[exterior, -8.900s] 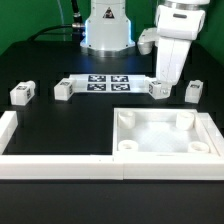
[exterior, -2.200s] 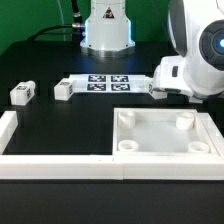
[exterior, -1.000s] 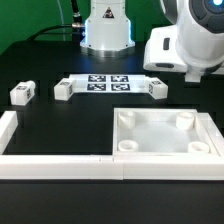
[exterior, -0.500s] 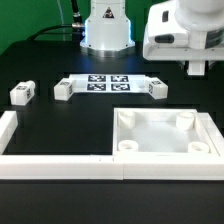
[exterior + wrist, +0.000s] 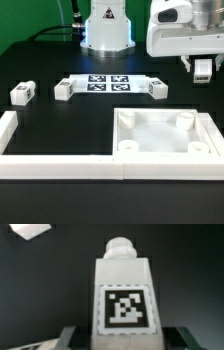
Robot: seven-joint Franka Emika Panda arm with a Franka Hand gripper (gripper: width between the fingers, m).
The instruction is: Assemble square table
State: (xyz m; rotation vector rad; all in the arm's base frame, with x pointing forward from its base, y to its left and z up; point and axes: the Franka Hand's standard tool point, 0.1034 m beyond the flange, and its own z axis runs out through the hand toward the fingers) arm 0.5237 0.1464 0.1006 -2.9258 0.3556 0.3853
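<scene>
Your tool [image 5: 203, 66] is clenched on a short white leg [image 5: 204, 72] and holds it in the air at the exterior view's right, clear of the black surface [image 5: 60, 125] and of everything lying on it. In the wrist view the leg runs lengthwise away from the camera between the two dark fingers [image 5: 70, 336], which press on its sides. Its black-and-white tag [image 5: 125, 308] faces the lens, and there is a rounded peg at its far end. The square tabletop [image 5: 165, 140] lies flat on the surface at the exterior view's near right, rim up, with round sockets showing in its corners. The held leg appears above the tabletop's far right corner and apart from it. Three more legs lie on the surface farther back. A second leg [image 5: 22, 93] sits alone toward the exterior view's left. A third leg [image 5: 65, 89] is at the left end of the marker board [image 5: 108, 83], and a fourth leg [image 5: 155, 88] is at its right end. You cannot tell whether those two touch the board. Long white border walls [image 5: 60, 165] run along the near edge and up the left side, and the near one meets the tabletop's front rim. The robot base [image 5: 107, 30] stands behind the marker board.
</scene>
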